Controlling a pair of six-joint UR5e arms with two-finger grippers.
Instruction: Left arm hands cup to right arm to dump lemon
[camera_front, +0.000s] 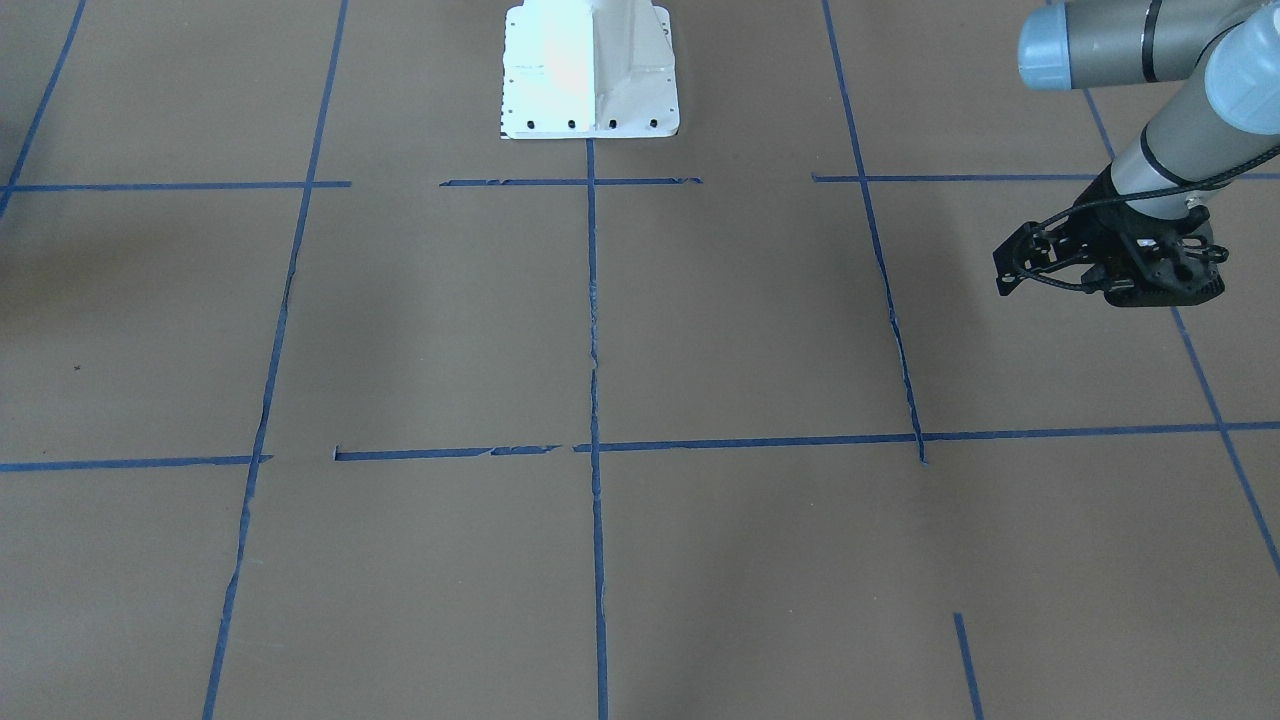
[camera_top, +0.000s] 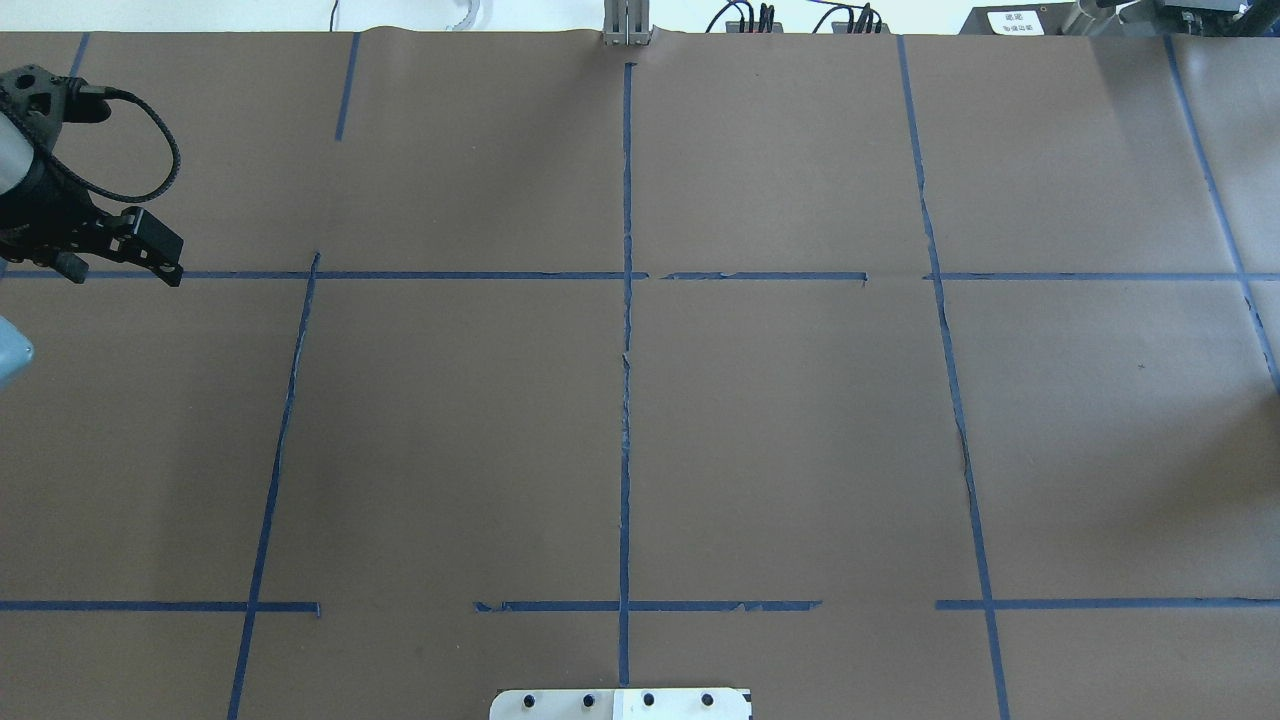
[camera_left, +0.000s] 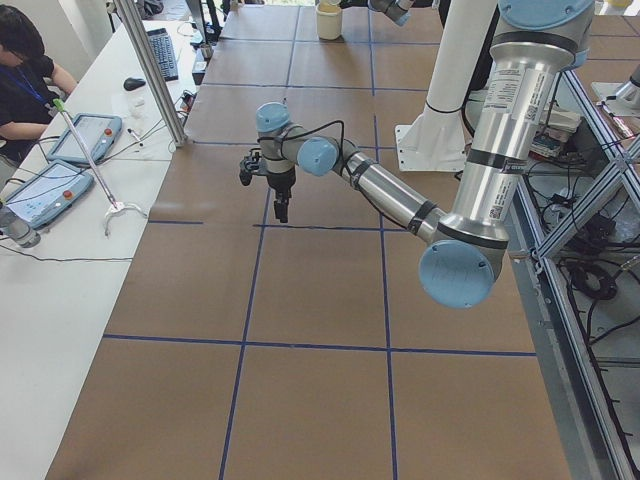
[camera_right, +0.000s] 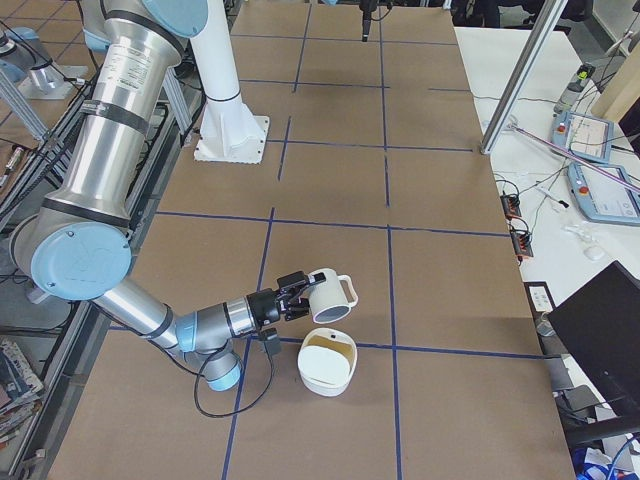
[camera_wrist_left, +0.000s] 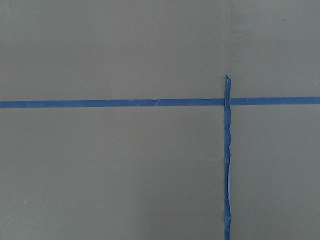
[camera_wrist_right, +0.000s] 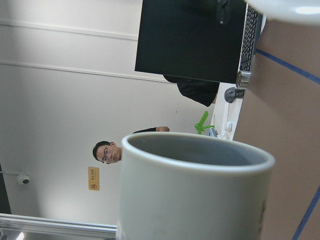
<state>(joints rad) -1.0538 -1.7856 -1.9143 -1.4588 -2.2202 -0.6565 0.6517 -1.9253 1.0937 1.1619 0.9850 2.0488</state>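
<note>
Low over the table, the white cup (camera_right: 327, 293) lies tipped on its side, mouth towards a white bowl (camera_right: 327, 364). My right gripper (camera_right: 298, 291) holds it from behind, handle on the far side. In the right wrist view the cup (camera_wrist_right: 195, 195) fills the lower frame, its grey inside partly visible. The lemon shows in no view. My left gripper (camera_front: 1165, 298) hangs at the table's far left, fingers pointing down, open and empty. It also shows in the overhead (camera_top: 60, 270) and exterior left (camera_left: 281, 210) views.
The bowl's rim (camera_wrist_right: 290, 6) shows at the top of the right wrist view. Blue tape lines (camera_wrist_left: 227, 160) grid the brown table. The robot's white base (camera_front: 590, 70) stands mid-table at the near edge. A person (camera_left: 25, 70) sits at a side desk with tablets.
</note>
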